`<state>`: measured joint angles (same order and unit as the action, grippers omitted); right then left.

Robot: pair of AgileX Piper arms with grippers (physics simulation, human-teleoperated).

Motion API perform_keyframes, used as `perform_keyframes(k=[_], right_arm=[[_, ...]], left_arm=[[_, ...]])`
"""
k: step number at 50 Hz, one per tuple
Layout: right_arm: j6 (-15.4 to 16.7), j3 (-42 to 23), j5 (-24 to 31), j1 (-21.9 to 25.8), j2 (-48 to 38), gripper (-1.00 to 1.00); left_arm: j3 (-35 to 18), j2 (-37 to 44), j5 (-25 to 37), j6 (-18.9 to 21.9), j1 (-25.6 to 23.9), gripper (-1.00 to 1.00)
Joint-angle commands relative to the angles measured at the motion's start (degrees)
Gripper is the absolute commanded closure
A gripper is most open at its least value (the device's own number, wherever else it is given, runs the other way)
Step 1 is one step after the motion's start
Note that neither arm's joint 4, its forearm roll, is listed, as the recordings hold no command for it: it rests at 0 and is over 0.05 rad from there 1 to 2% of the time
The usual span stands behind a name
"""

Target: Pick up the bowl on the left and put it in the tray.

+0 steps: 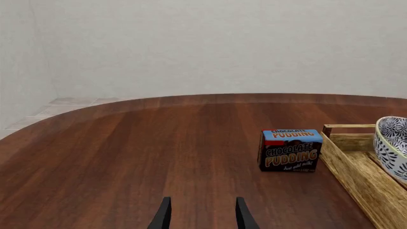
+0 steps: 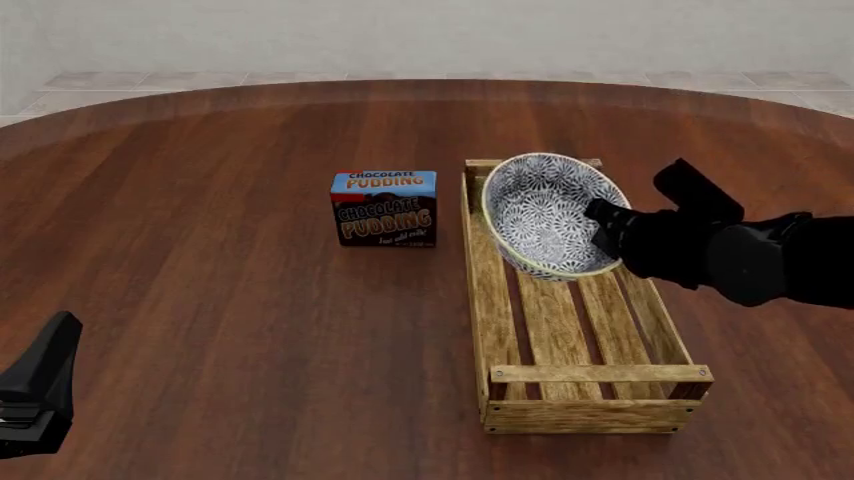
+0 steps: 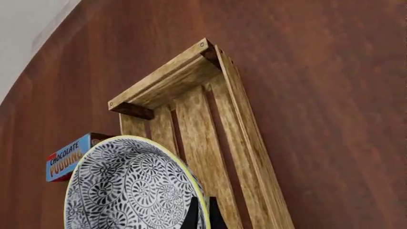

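The blue-and-white patterned bowl [image 2: 545,210] is tipped on edge over the far half of the light-wood tray [image 2: 477,300], its inside facing the camera. My right gripper [image 2: 603,228] reaches in from the right and is shut on the bowl's rim. In the right wrist view the thin fingers [image 3: 192,217] pinch the yellowish rim of the bowl [image 3: 127,191], with the tray [image 3: 190,76] beyond. My left gripper [image 1: 202,213] is open over bare table at the near left [image 2: 40,385]. Its wrist view shows the bowl [image 1: 393,140] and tray [image 1: 350,167].
A small chocolate pudding box [image 2: 384,208] stands just left of the tray's far end, also seen in the wrist views [image 1: 290,150] [image 3: 64,162]. The round dark-wood table [image 2: 214,300] stretches to its curved far edge with a pale wall behind.
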<state>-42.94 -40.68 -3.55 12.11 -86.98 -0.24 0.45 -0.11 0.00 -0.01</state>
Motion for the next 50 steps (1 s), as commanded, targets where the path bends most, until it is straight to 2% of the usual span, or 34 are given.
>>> perform_keyframes(k=[1, 50], right_arm=[[-0.6, 0.5, -1.7, -0.2, -1.3, 1.00], [-1.3, 2.1, -6.6, -0.5, -7.2, 1.00]], left_arm=[[0.0, 0.0, 0.0, 0.0, 0.0, -1.00], [0.0, 0.0, 0.0, 0.0, 0.0, -1.00]])
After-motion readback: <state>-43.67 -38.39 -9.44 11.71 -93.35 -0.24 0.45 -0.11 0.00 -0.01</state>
